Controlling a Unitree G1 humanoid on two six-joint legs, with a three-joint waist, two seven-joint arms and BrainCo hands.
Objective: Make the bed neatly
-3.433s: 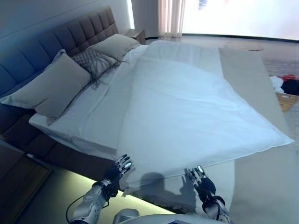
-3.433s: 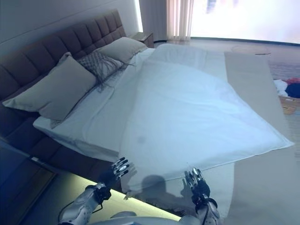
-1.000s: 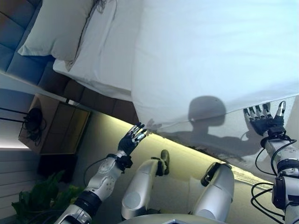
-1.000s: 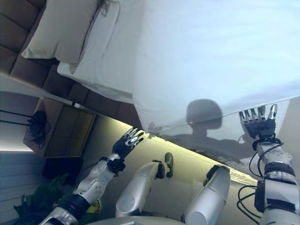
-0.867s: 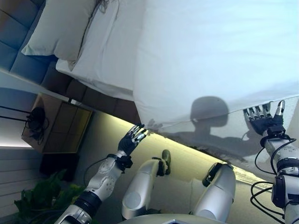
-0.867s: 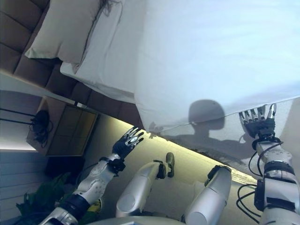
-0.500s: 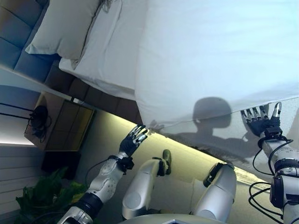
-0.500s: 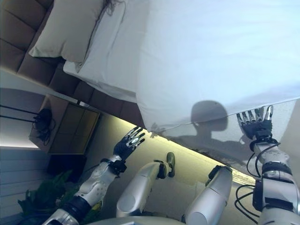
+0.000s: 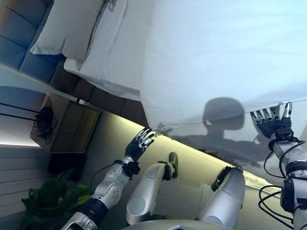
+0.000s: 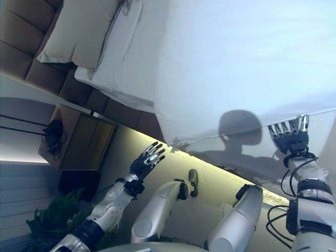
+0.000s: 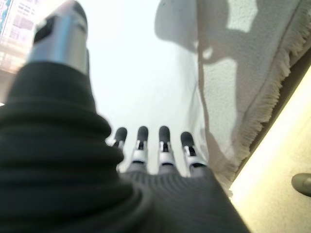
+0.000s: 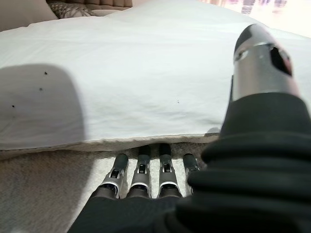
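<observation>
Left hand (image 9: 140, 143) and right hand (image 9: 273, 122), both open and empty, are poised at the duvet (image 9: 225, 52) edge, apparently to grasp and straighten it.

I saw that the left hand (image 9: 139, 143) and the right hand (image 9: 272, 123) both had silver fingers (image 11: 164, 148) with dark tips, the backs and wrists wrapped in a dark ribbed cover (image 11: 58, 165). Each thumb (image 12: 260, 63) was a rounded silver-grey barrel with a black cap. The left arm (image 9: 109, 186) and right arm (image 9: 293, 178) were smooth silver-grey shells with black bands.
</observation>
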